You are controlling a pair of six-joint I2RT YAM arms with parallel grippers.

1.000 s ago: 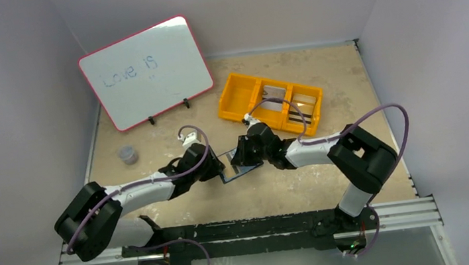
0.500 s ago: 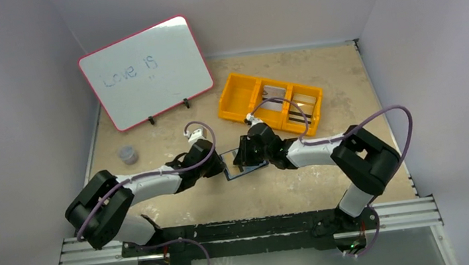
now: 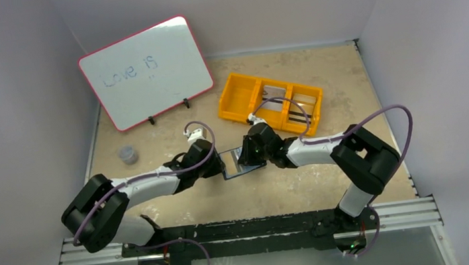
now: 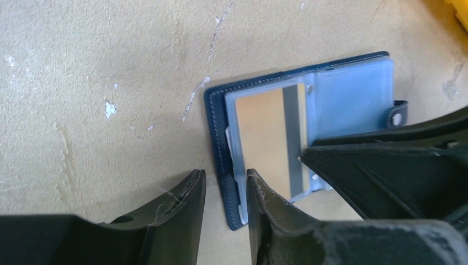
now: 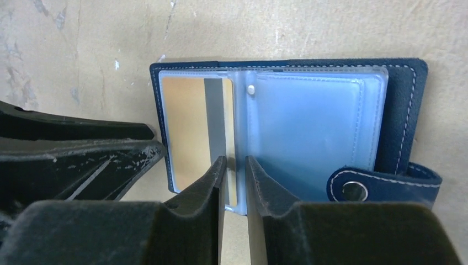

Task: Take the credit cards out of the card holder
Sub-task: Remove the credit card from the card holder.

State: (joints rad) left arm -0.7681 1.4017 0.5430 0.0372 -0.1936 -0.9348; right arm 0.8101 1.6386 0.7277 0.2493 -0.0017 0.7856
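Observation:
The navy card holder [image 3: 232, 161] lies open on the table between my two grippers. In the right wrist view its clear pockets [image 5: 309, 127] and snap tab [image 5: 381, 185] show. A tan credit card [image 5: 185, 127] with a grey stripe sits in the left pocket; it also shows in the left wrist view [image 4: 259, 138]. My left gripper [image 4: 225, 179] is closed narrowly on the holder's near left edge [image 4: 216, 127]. My right gripper [image 5: 235, 163] is nearly shut on the card's near edge at the pocket mouth. Two more cards [image 3: 274, 96] lie in the orange tray.
The orange three-compartment tray [image 3: 224, 113] stands behind the holder, at the back centre. A whiteboard [image 3: 145, 72] leans at the back left. A small grey pot [image 3: 128, 154] sits near the left wall. Walls enclose the table on three sides.
My left arm has shifted its elbow to the right and settled. The holder and both grippers have stayed in about the same place. Both grips look unchanged.

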